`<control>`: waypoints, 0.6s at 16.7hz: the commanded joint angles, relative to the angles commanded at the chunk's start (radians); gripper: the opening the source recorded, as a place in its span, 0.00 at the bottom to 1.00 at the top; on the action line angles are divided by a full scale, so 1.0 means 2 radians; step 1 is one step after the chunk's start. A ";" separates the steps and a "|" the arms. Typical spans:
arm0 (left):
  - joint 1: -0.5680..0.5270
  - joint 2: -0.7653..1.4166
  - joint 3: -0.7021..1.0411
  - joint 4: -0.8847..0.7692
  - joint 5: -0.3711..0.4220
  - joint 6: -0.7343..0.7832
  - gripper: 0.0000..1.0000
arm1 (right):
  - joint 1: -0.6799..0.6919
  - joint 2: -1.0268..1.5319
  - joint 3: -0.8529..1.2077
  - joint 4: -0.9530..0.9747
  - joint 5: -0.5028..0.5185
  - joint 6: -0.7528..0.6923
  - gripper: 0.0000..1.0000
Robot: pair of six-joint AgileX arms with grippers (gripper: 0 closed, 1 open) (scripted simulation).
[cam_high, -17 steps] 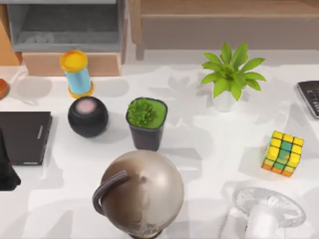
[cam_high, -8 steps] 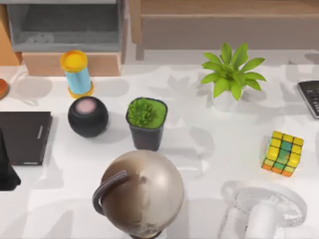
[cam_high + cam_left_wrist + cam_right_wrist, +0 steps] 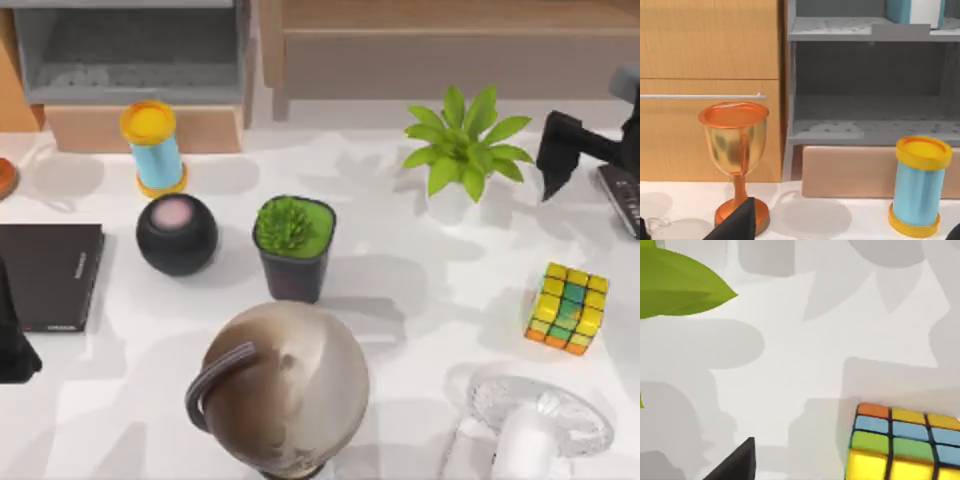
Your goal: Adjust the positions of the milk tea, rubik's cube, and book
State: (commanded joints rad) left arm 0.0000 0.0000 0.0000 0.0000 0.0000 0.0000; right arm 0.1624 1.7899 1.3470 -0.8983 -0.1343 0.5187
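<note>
– While the white bench is this crowded, what dominates it?

– A brown globe at the front centre, then a white fan at the front right and a flat black book at the left edge. Behind them stand a leafy plant, a dark pot of green succulent and a round black speaker.

– And the three things to be moved?

– The milk tea stands upright at the back left, behind the speaker and just in front of a tan box under the grey shelf unit. The book shows its teal lower end on that unit's upper shelf in the left wrist view, above the milk tea. The rubik's cube sits on the right side, between the fan and a dark keypad at the edge.

– Where are the AgileX arms?

– The right pincer hangs at the back right, beside the leafy plant, well apart from the rubik's cube and holding nothing; whether it is released or clenched I cannot tell. The left pincer is parked at the left edge, beside the black book and facing a gold goblet; its state I cannot tell either.
</note>
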 joint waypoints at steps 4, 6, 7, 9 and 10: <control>0.000 0.000 0.000 0.000 0.000 0.000 1.00 | 0.057 0.015 0.015 -0.097 0.056 0.075 1.00; 0.000 0.000 0.000 0.000 0.000 0.000 1.00 | 0.068 0.018 0.017 -0.114 0.067 0.091 1.00; 0.000 0.000 0.000 0.000 0.000 0.000 1.00 | 0.068 0.018 0.018 -0.114 0.067 0.091 1.00; 0.000 0.000 0.000 0.000 0.000 0.000 1.00 | 0.068 0.018 0.018 -0.114 0.067 0.091 1.00; 0.000 0.000 0.000 0.000 0.000 0.000 1.00 | 0.068 0.018 0.018 -0.114 0.067 0.091 1.00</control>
State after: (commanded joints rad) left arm 0.0000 0.0000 0.0000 0.0000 0.0000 0.0000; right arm 0.2984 1.8266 1.3821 -1.1263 0.0006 0.7009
